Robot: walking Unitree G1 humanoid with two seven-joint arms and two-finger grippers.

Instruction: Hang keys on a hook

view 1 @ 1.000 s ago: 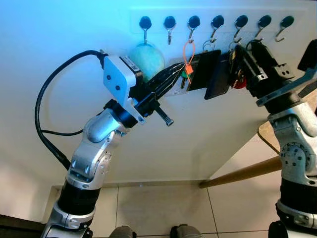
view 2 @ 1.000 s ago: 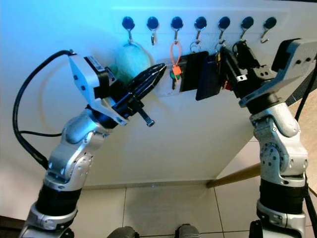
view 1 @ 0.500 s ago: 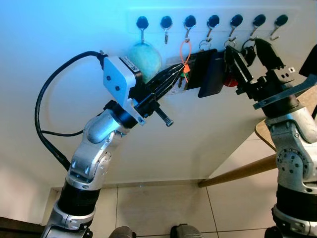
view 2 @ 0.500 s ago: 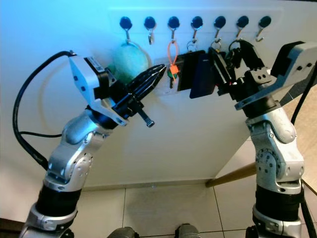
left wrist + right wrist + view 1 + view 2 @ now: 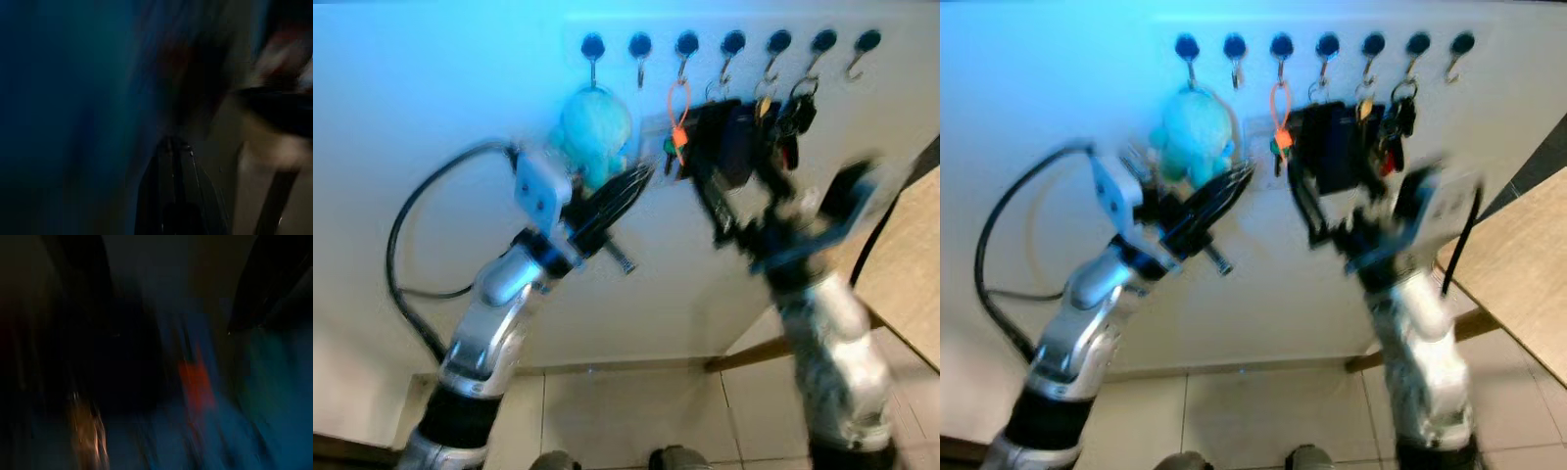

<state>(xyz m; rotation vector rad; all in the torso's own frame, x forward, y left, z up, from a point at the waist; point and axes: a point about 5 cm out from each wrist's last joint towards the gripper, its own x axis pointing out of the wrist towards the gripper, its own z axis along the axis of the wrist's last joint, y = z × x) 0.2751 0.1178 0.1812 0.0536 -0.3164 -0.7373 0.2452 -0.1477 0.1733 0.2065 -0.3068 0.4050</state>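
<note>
A row of 7 black-knobbed hooks (image 5: 732,43) runs across the white wall (image 5: 431,117) at 12 o'clock in the eye views. The keys (image 5: 790,119) — a dark bunch with a red piece — hang from the 6th hook from the left, at about 1 o'clock, free of both grippers. Just left of them hang a yellowish tag and a black pouch (image 5: 729,147), then an orange loop (image 5: 677,103) with a small green piece, and a pale blue plush toy (image 5: 592,132) under the 1st hook.

The right gripper (image 5: 707,181) is badly blurred in front of the pouch, right of the middle of the view, just left of the keys; its 2 long black fingers look spread apart with nothing between them, though the blur makes that uncertain. The left gripper (image 5: 631,188) points up toward 1 o'clock, just below the plush toy, its fingers pressed close together and holding nothing.

A wooden table (image 5: 911,264) edge shows at 3 o'clock, and tiled floor (image 5: 626,411) at 6 o'clock.

Both wrist views are dark and smeared — the right one gives only an orange-red streak (image 5: 195,382).
</note>
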